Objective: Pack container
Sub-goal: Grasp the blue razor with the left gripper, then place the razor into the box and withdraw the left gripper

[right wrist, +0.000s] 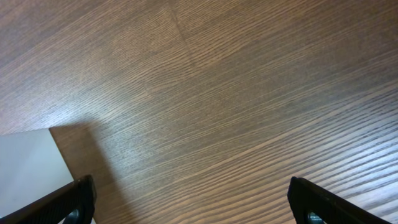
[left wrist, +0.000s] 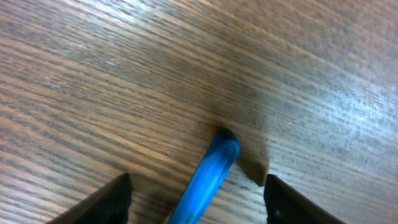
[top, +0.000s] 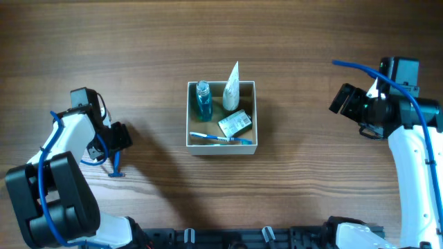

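The container (top: pixel 221 148), a square white-walled box with a tan inside, sits at the table's middle. It holds a blue bottle (top: pixel 203 100), a white tube (top: pixel 231 86), a flat packet (top: pixel 235 123) and a blue toothbrush (top: pixel 220 138). My left gripper (top: pixel 119 151) is far left of the box. Its fingers (left wrist: pixel 198 186) are spread wide, one on each side of a slim blue handle (left wrist: pixel 214 162) lying on the wood (top: pixel 118 166), and they do not touch it. My right gripper (top: pixel 340 99) is open and empty to the right of the box (right wrist: pixel 189 193).
The right wrist view shows a white wall of the box (right wrist: pixel 31 168) at its lower left. Bare wood surrounds the box on all sides. A black rail (top: pixel 263 238) runs along the table's near edge.
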Robot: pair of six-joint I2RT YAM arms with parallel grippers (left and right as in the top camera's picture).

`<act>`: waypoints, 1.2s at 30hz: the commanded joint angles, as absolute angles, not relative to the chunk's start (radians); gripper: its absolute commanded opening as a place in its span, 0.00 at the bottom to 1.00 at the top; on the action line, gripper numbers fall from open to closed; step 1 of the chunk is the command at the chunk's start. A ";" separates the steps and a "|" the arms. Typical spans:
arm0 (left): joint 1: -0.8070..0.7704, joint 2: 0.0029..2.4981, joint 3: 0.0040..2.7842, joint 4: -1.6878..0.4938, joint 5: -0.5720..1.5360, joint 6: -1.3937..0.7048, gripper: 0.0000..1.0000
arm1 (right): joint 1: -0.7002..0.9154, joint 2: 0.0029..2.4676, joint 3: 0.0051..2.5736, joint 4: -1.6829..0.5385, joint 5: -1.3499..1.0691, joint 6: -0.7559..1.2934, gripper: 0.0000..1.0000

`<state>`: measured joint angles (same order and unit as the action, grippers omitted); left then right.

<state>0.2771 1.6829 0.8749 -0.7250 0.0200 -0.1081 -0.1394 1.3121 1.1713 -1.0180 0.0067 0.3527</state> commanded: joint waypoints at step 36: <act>-0.136 1.195 1.139 -0.850 0.303 0.421 0.04 | -0.144 1.319 1.170 -1.028 -0.002 0.342 1.00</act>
